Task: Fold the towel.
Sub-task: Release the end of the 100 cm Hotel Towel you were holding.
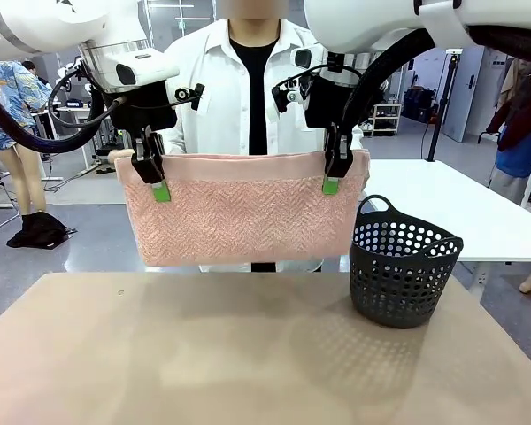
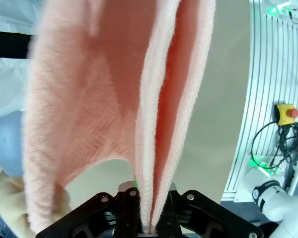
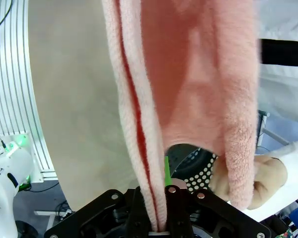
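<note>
Left hand (image 1: pixel 162 189) and right hand (image 1: pixel 331 184) pinch the fluffy herringbone towel (image 1: pixel 239 217).

- Towel (image 1: pixel 243 212) hangs spread above table (image 1: pixel 203 354), top edge pinched by left gripper (image 1: pixel 161 189) at 10 o'clock and right gripper (image 1: pixel 331 183) at 2 o'clock.
- Dark perforated basket (image 1: pixel 400 266) stands on table, 4 o'clock of towel.
- Person (image 1: pixel 248 88) behind, 12 o'clock.

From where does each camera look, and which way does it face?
Front: fixed on the robot's side, facing the person across the table; left pincer and right pincer grip the towel.
Left wrist: looks along its own pincer, down the hanging towel.
Right wrist: likewise; the person's hand and basket beyond.
All share the towel.
</note>
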`<state>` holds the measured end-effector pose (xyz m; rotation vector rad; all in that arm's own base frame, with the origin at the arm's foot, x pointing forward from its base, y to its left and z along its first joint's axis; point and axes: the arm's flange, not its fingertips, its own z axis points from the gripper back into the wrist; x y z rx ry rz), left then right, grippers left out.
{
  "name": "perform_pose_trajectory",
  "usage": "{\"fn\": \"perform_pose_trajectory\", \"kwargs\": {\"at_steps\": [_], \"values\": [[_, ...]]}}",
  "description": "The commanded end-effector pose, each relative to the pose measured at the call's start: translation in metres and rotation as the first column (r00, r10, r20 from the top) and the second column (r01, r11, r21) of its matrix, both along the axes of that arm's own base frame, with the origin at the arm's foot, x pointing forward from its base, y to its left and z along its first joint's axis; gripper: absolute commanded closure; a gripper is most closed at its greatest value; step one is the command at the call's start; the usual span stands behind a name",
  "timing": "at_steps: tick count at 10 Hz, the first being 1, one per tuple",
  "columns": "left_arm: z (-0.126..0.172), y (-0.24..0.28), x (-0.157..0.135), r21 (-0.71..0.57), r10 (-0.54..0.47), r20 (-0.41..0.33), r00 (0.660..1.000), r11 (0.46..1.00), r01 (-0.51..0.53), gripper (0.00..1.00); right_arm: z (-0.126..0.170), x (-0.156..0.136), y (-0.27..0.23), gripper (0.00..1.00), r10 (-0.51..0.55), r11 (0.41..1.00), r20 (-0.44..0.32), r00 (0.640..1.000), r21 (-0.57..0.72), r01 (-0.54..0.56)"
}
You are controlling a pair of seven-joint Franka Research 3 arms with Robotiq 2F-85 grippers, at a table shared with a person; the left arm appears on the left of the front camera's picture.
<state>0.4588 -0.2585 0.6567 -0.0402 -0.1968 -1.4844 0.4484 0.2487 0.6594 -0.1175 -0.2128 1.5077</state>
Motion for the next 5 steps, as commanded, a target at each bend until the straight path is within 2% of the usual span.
{"fn": "perform_pose_trajectory", "kwargs": {"at_steps": [1, 5], "values": [[0.0036, 0.0000, 0.0007, 0.004, -0.003, 0.006, 1.000, 1.000, 0.003, 1.00, 0.0015, 0.0001, -0.0020, 1.00, 0.003, 1.000, 0.006, 1.000, -0.007, -0.003], [0.0036, 0.0000, 0.0007, 0.004, -0.003, 0.006, 1.000, 1.000, 0.003, 1.00, 0.0015, 0.0001, -0.0020, 1.00, 0.003, 1.000, 0.006, 1.000, -0.007, -0.003]]}}
